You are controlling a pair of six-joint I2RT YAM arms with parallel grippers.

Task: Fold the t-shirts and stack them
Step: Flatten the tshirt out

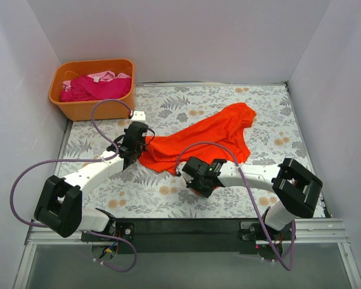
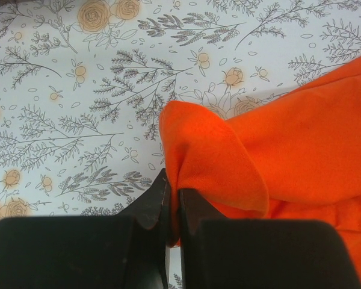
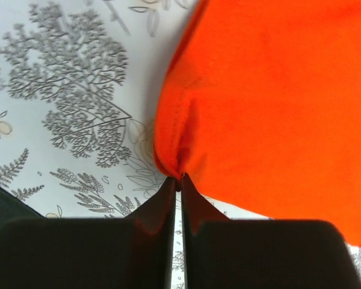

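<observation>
An orange-red t-shirt [image 1: 207, 138] lies crumpled across the middle of the floral table. My left gripper [image 1: 132, 155] is shut on a fold at its left edge; the left wrist view shows the cloth [image 2: 228, 162] pinched between the black fingers [image 2: 149, 208]. My right gripper [image 1: 195, 174] is shut on the shirt's near hem; in the right wrist view the fingertips [image 3: 168, 192] nip the stitched edge of the cloth [image 3: 271, 108]. Magenta and pale pink t-shirts [image 1: 93, 85] sit bunched in the tub.
An orange plastic tub [image 1: 90, 108] stands at the back left corner. White walls close in the table on the left, back and right.
</observation>
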